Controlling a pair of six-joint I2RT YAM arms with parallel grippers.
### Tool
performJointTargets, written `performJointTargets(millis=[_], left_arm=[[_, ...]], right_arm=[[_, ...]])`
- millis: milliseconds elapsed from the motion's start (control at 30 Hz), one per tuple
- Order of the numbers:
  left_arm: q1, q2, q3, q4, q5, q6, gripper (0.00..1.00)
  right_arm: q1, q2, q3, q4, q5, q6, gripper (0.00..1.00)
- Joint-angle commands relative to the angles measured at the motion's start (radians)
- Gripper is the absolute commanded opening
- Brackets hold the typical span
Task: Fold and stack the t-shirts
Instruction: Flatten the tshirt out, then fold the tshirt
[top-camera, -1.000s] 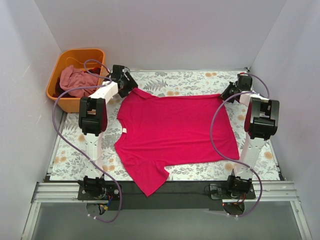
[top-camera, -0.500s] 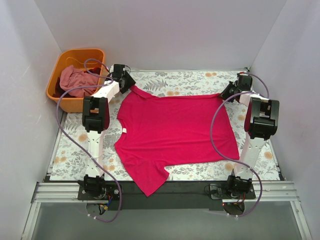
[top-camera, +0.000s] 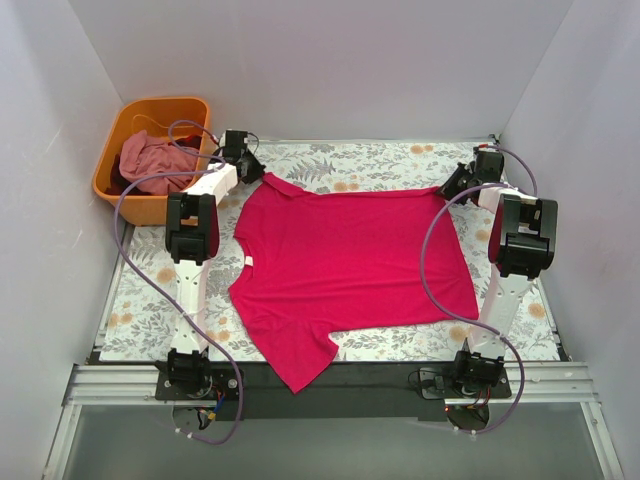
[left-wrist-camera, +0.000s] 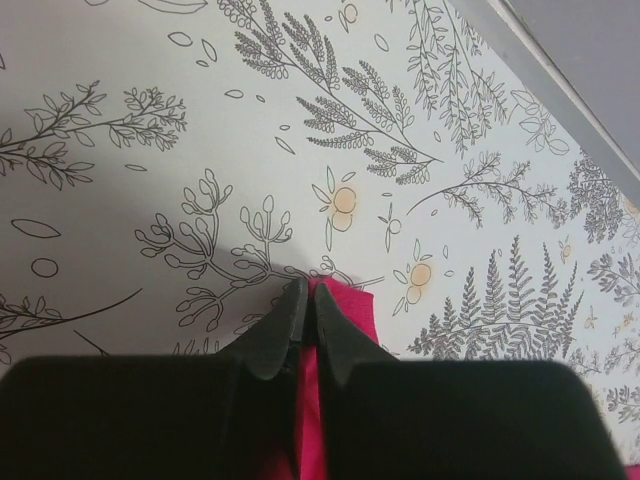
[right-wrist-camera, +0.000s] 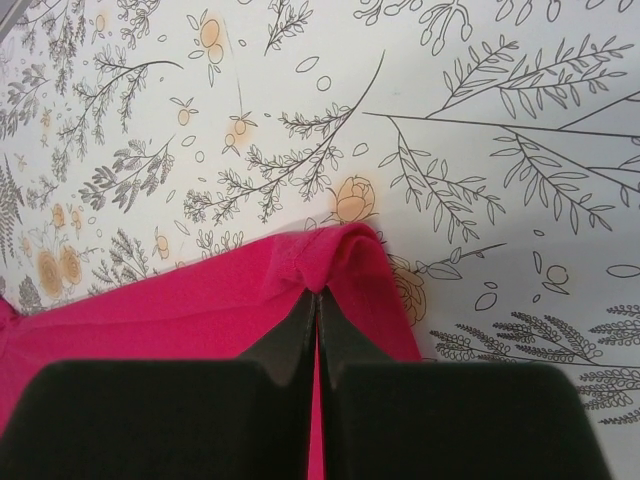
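Shifted slightly toward the far edge, left gripper (left-wrist-camera: 308, 292) and seemingly unmoved right gripper (right-wrist-camera: 317, 297) each clamp a far corner of shirt (top-camera: 350, 255).

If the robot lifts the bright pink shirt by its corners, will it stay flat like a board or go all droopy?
Probably droopy: the shirt puckers into soft folds where the right pincer pinches it. It would likely sag in the middle, held only by that and the left pincer. Looks thin, so probably light.
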Motion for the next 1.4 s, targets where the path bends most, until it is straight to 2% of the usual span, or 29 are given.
performJointTargets(millis=[0,200,400,1367], left_arm=[[-0.001,-0.004,-0.015,-0.025,0.010,0.024,0.00],[-0.001,-0.082,0.023,-0.011,-0.010,0.058,0.00],[-0.001,-0.197,-0.009,-0.021,-0.050,0.096,0.00],[-0.001,-0.691,-0.460,-0.216,-0.021,0.041,0.00]], right_arm=[[-0.005,-0.007,0.029,0.033,-0.019,0.003,0.01],[-0.005,-0.036,0.046,0.031,-0.019,-0.011,0.01],[-0.005,-0.099,0.040,0.021,-0.013,-0.011,0.01],[-0.027,-0.406,-0.268,-0.113,0.000,-0.066,0.01]])
